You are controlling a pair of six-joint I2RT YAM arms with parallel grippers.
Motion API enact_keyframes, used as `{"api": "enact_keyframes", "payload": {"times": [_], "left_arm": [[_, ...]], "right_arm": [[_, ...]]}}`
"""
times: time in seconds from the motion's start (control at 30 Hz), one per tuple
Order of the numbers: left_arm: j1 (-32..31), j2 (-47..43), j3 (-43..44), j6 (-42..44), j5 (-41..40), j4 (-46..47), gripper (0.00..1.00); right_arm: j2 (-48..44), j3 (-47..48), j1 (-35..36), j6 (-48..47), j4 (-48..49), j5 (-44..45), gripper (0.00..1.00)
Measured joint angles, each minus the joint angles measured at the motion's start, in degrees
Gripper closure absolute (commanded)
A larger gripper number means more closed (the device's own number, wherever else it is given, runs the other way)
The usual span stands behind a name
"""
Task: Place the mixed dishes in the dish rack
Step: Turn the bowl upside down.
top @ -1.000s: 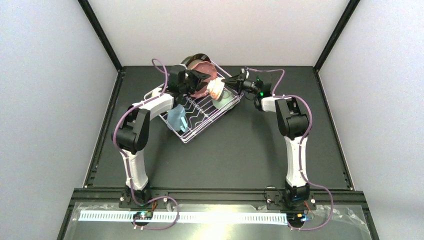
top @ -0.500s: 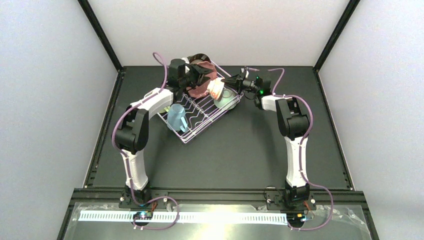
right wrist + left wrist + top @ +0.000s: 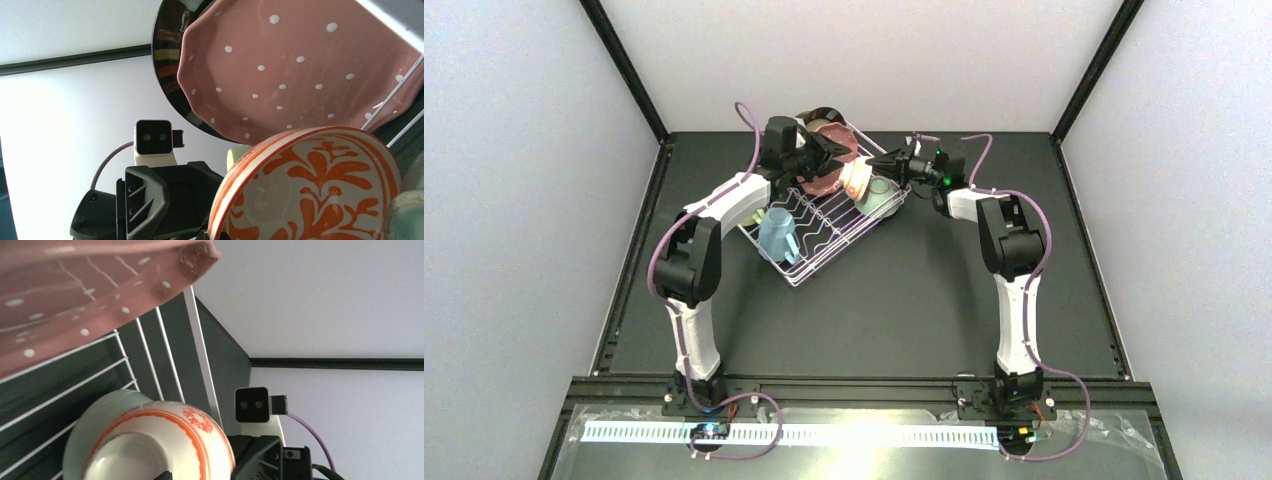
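My right fingers [image 3: 880,162] pinch the bowl [image 3: 856,180], tipped on edge to slot into the rack [image 3: 812,268] (beside the pink plate [image 3: 300,65]). My left fingers [image 3: 826,152] stand apart, empty.

The pink speckled plate [image 3: 300,70] runs off the right wrist view's top edge and hides most of the dark-rimmed plate [image 3: 167,55] behind it. The orange-patterned bowl [image 3: 310,190] is cut off by the bottom edge in both wrist views.

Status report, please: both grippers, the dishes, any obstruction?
Left gripper open near pink speckled plate. Right gripper shut on orange-patterned bowl in dish rack. Grippers close together there.
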Motion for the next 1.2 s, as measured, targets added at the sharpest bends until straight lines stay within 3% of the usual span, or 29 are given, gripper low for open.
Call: {"api": "enact_keyframes", "payload": {"times": [0.37, 1.2], "left_arm": [[0.66, 0.72, 2.1, 3.96, -2.56, -8.28, 0.09], [0.35, 5.53, 9.53, 4.79, 3.87, -8.09, 0.09]], "right_arm": [[-0.02, 1.42, -0.11, -0.59, -3.74, -0.92, 0.95], [-0.57, 4.9, -0.2, -8.85, -16.17, -0.81, 0.91]]}}
